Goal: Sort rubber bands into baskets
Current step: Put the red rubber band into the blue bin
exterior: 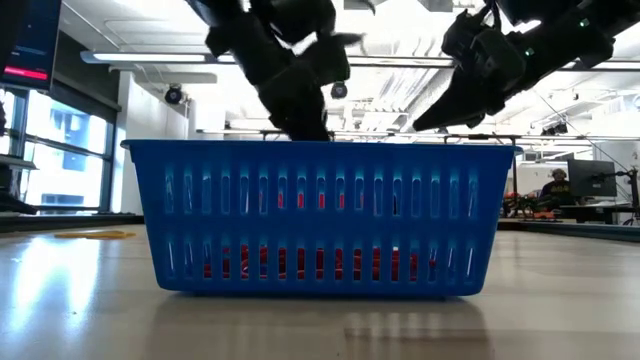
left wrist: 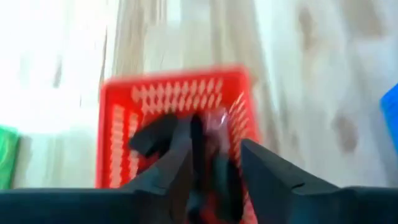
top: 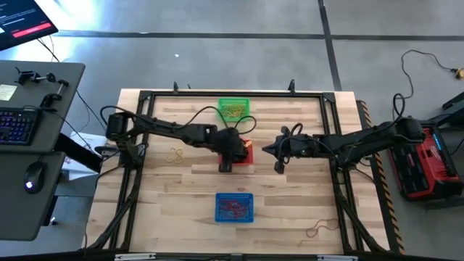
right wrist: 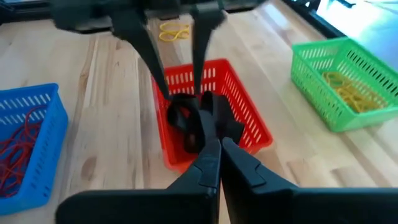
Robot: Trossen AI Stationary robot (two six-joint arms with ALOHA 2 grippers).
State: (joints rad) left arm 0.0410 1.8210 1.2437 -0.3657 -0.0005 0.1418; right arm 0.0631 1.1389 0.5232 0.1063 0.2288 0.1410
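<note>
Wooden plank surface [top: 181,210], pale and smooth, with wide bare room along its near and side margins. Three mesh plastic baskets down the middle line: green basket [top: 233,109] at the far edge holding yellow-tan bands [right wrist: 348,90]; red basket [right wrist: 214,102] at centre holding black bands [right wrist: 193,121]; blue basket [top: 234,207] nearest, holding red-orange bands [right wrist: 18,146]. Left claw [right wrist: 173,62], fingers parted, poised over the red basket (grip contents: cannot tell). Right claw [right wrist: 219,155], fingers together, just beside it. Loose yellow-tan loops [top: 175,154] left; a red one [top: 317,230] near right corner.
</note>
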